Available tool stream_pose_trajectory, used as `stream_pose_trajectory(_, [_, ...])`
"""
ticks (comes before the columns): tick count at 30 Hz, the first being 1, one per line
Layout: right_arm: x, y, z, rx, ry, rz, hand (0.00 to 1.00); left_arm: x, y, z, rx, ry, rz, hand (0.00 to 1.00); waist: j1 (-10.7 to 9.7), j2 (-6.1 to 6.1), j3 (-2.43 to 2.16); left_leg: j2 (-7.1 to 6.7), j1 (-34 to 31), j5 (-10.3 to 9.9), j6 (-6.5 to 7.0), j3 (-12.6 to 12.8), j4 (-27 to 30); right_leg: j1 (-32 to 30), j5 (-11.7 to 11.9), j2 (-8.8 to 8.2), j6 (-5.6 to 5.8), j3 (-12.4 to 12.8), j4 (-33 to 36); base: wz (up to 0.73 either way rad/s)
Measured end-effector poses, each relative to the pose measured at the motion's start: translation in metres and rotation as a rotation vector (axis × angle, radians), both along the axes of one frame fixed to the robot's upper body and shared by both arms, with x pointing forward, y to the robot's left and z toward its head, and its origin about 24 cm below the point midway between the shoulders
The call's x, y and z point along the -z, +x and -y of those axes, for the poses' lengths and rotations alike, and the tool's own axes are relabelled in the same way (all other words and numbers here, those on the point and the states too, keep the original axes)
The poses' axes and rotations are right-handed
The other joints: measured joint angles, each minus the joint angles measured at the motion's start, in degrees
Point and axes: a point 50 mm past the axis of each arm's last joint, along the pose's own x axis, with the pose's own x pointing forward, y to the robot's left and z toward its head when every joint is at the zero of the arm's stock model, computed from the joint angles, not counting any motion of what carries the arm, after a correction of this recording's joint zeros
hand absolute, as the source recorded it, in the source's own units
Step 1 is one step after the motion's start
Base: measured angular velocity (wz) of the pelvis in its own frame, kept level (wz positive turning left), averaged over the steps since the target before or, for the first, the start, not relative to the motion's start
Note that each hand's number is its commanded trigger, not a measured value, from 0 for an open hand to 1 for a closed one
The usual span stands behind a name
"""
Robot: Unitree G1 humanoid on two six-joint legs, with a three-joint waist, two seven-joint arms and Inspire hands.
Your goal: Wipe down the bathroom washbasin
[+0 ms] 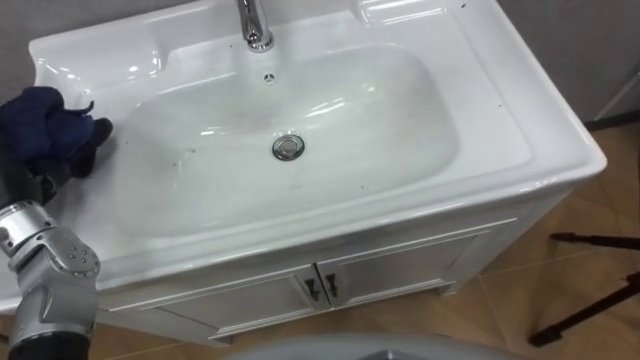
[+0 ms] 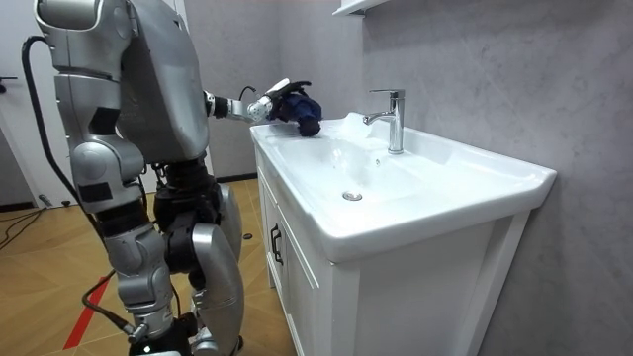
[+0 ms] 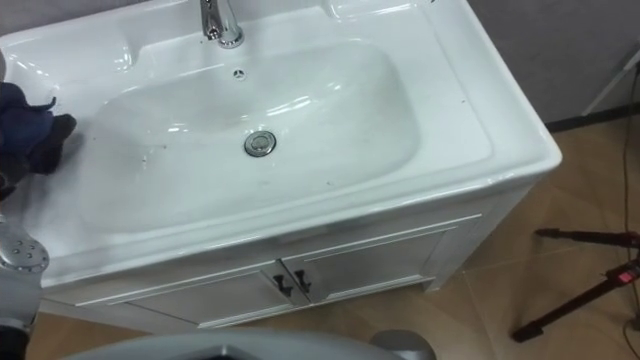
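Nearest the robot are the 2 doors of the white cabinet, with a pair of dark handles where they meet. Above them runs the front rim of the basin.

At the basin's left edge the left hand holds a bunched dark blue cloth, with its fingers closed around the wad. In the room view the cloth sits just above the rim at that end and is not down in the bowl.

Further in is the bowl itself, glossy and mostly white, with a few small dark specks left of the drain and on the front slope. The drain lies at the centre. At the back is the chrome tap, with a small overflow hole just below it.

The robot stands upright, square to the cabinet front.

The step in hand looks like the start of a wiping pass: the cloth is gripped and waits at the edge. The next move calls for lowering it onto the left slope of the bowl. It must then sweep right across the specks with steady downward pressure, keeping the cloth bunched under the hand. It should also stay clear of the tap at the back.
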Motion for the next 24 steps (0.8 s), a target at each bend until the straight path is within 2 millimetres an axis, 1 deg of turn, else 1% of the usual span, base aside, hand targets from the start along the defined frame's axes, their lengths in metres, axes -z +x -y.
stream_pose_trajectory(4, [0.000, -0.001, 0.000, -0.018, -0.003, -0.011, 0.00, 0.000, -0.001, -0.001, -0.013, 0.001, -0.008, 0.00, -0.03, 0.10, 0.04, -0.05, -0.04, -0.02, 0.00, -0.11, -0.14, -0.25, -0.37, -0.07, -0.06, 0.01, 0.50, 0.00])
stream_pose_trajectory(10, [-0.001, 0.007, 0.001, -0.025, -0.005, 0.014, 0.00, 0.001, -0.001, -0.001, -0.018, 0.000, -0.013, 0.00, 0.00, 0.45, -0.19, -0.02, -0.35, -0.01, 0.00, -0.14, -0.06, -0.10, -0.36, -0.09, -0.11, -0.14, 0.86, 0.00])
stream_pose_trajectory(15, [-0.001, 0.013, 0.001, -0.031, -0.006, 0.035, 0.00, 0.001, -0.001, -0.001, -0.018, 0.001, -0.014, 0.00, -0.05, 0.34, -0.17, -0.03, -0.36, -0.01, 0.00, -0.13, -0.05, -0.08, -0.37, -0.12, -0.09, -0.15, 0.63, 0.00])
stream_pose_trajectory(19, [-0.001, 0.015, 0.001, -0.027, -0.005, 0.046, 0.00, 0.001, -0.001, -0.001, -0.014, 0.010, -0.017, 0.00, -0.06, -0.02, -0.07, -0.04, -0.33, -0.01, 0.00, -0.12, -0.01, -0.10, -0.39, -0.13, -0.07, -0.15, 0.53, 0.00])
stream_pose_trajectory(20, [-0.001, 0.015, 0.001, -0.027, -0.005, 0.046, 0.00, 0.001, -0.001, -0.001, -0.013, 0.010, -0.016, 0.00, -0.07, -0.26, 0.09, -0.04, -0.33, -0.01, 0.00, -0.12, 0.00, -0.11, -0.39, -0.13, -0.06, -0.15, 0.49, 0.00])
stream_pose_trajectory(22, [-0.001, 0.014, 0.001, -0.027, -0.005, 0.045, 0.00, 0.001, -0.001, -0.001, -0.013, 0.010, -0.016, 0.00, -0.10, -0.39, 0.16, -0.04, -0.27, -0.01, 0.00, -0.06, 0.00, -0.24, -0.42, -0.13, -0.05, -0.09, 0.33, 0.00])
stream_pose_trajectory(24, [-0.001, 0.014, 0.001, -0.027, -0.005, 0.046, 0.00, 0.000, 0.000, 0.000, -0.012, 0.010, -0.014, 0.00, -0.08, -0.39, 0.14, -0.05, -0.26, -0.01, 0.00, -0.06, -0.03, -0.30, -0.46, -0.13, -0.04, -0.05, 0.36, 0.00])
